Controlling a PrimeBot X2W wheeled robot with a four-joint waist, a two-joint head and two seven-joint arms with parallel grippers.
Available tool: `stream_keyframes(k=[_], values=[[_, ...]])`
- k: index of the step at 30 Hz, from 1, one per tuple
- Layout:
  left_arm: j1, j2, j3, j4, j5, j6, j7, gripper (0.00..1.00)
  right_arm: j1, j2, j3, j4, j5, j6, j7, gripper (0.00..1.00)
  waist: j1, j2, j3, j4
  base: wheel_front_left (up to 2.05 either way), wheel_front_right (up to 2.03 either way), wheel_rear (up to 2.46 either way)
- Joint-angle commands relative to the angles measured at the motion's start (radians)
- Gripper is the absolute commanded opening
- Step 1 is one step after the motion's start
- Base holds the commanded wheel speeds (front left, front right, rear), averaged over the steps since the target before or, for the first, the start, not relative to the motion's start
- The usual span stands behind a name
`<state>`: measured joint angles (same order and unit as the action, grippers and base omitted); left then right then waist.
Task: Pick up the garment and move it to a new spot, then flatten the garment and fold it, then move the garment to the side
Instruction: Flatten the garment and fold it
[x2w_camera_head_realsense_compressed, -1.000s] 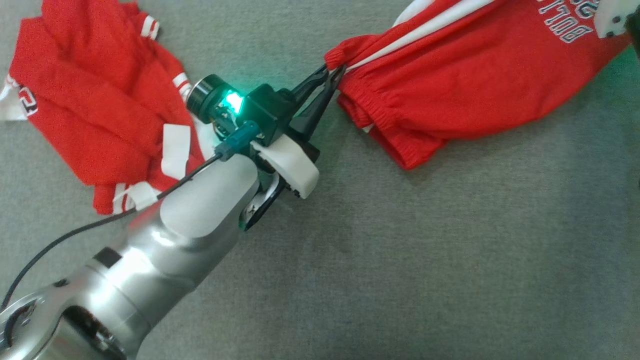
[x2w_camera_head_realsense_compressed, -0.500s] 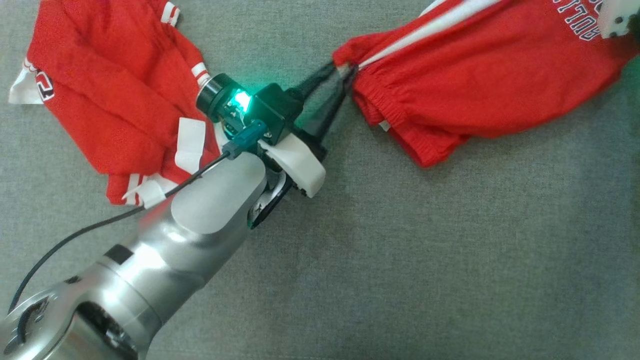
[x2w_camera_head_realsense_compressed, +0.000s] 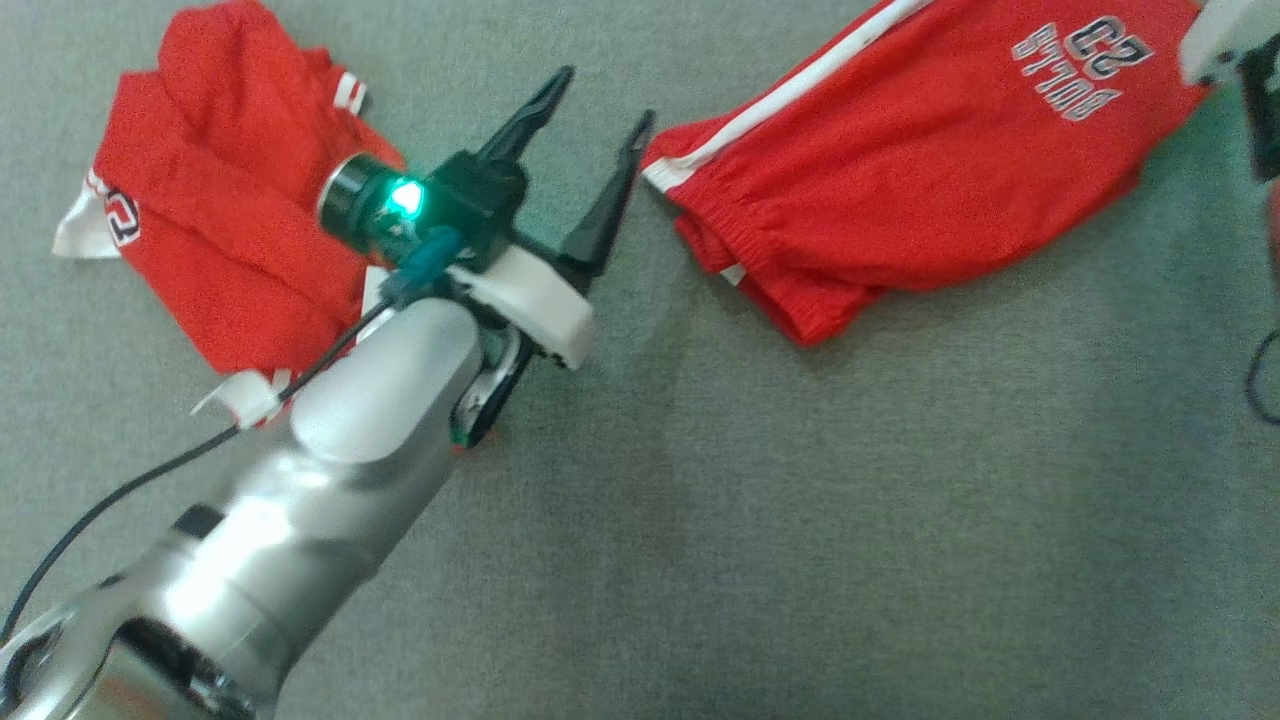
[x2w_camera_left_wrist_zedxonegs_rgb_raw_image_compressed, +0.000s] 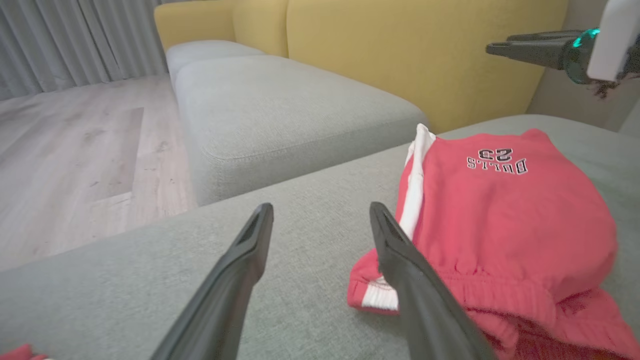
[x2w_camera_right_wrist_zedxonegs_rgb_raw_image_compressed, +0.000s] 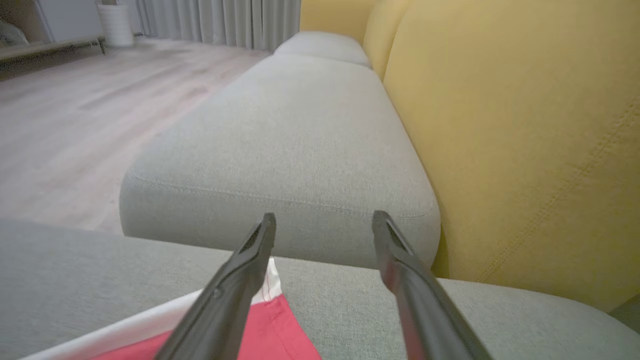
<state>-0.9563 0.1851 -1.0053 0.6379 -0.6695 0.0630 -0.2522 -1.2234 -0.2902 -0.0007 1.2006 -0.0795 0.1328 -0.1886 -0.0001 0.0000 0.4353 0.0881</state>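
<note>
Head view: the left gripper (x2w_camera_head_realsense_compressed: 603, 100) has its two dark fingers spread wide with nothing between them. It hangs over the grey cushion (x2w_camera_head_realsense_compressed: 800, 500), just beside the waistband end of the red shorts (x2w_camera_head_realsense_compressed: 900, 170). The shorts lie on that cushion toward the upper right, white side stripe along the top edge and the printed lettering near the far end. A second red garment (x2w_camera_head_realsense_compressed: 230, 230) lies crumpled at the upper left, partly behind the arm.

From the left wrist, the one finger crosses in front of the waistband corner (whether it touches the cloth cannot be told), and the shorts (x2w_camera_left_wrist_zedxonegs_rgb_raw_image_compressed: 505, 225) lie below the yellow backrest (x2w_camera_left_wrist_zedxonegs_rgb_raw_image_compressed: 400, 60).

From the right wrist, the right gripper (x2w_camera_right_wrist_zedxonegs_rgb_raw_image_compressed: 325, 216) is equally wide apart and empty, above the striped edge of the shorts (x2w_camera_right_wrist_zedxonegs_rgb_raw_image_compressed: 280, 330), with a wooden floor (x2w_camera_right_wrist_zedxonegs_rgb_raw_image_compressed: 75, 110) off to the left.
</note>
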Motion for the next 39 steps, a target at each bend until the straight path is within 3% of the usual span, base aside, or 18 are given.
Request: stream_keyframes(k=[1,4,8,15,21,28,35,39], values=[[0.006,0.042,0.057,-0.032,-0.004,0.016,-0.009,1.0,0.032,0.031,-0.007,-0.038,0.021,-0.002,-0.033,1.0,0.0001,0.0,-0.052,-0.026,0.0,0.0,0.0],[0.043,0.07,0.124,-0.088,0.019,0.054,-0.009,1.0,0.08,0.058,-0.025,-0.073,0.055,-0.002,-0.062,1.0,0.0001,0.0,-0.094,-0.05,0.0,0.0,0.0],[0.165,0.095,0.242,-0.195,0.061,0.112,-0.009,1.0,0.225,0.11,-0.048,-0.241,0.127,-0.002,-0.072,1.0,0.0001,0.0,-0.164,-0.081,0.0,0.0,0.0],[0.329,0.109,0.363,-0.293,0.109,0.141,-0.009,1.0,0.468,0.172,-0.027,-0.459,0.203,-0.002,-0.073,1.0,0.0001,0.0,-0.231,-0.111,0.0,0.0,0.0],[0.505,0.099,0.456,-0.339,0.155,0.144,-0.009,1.0,0.695,0.225,-0.017,-0.605,0.231,-0.002,-0.073,1.0,0.0001,0.0,-0.292,-0.135,0.0,0.0,0.0],[0.658,0.059,0.545,-0.385,0.215,0.125,-0.009,1.0,0.894,0.239,0.007,-0.736,0.247,-0.002,-0.067,1.0,0.0001,0.0,-0.32,-0.147,0.0,0.0,0.0],[0.68,0.02,0.595,-0.401,0.274,0.081,-0.009,1.0,0.942,0.24,0.015,-0.818,0.244,-0.002,-0.032,1.0,0.0001,0.0,-0.287,-0.125,0.0,0.0,0.0],[0.649,0.001,0.603,-0.399,0.303,0.052,-0.009,1.0,0.881,0.24,-0.023,-0.849,0.172,-0.002,0.026,1.0,0.0001,0.0,-0.23,-0.097,0.0,0.0,0.0]])
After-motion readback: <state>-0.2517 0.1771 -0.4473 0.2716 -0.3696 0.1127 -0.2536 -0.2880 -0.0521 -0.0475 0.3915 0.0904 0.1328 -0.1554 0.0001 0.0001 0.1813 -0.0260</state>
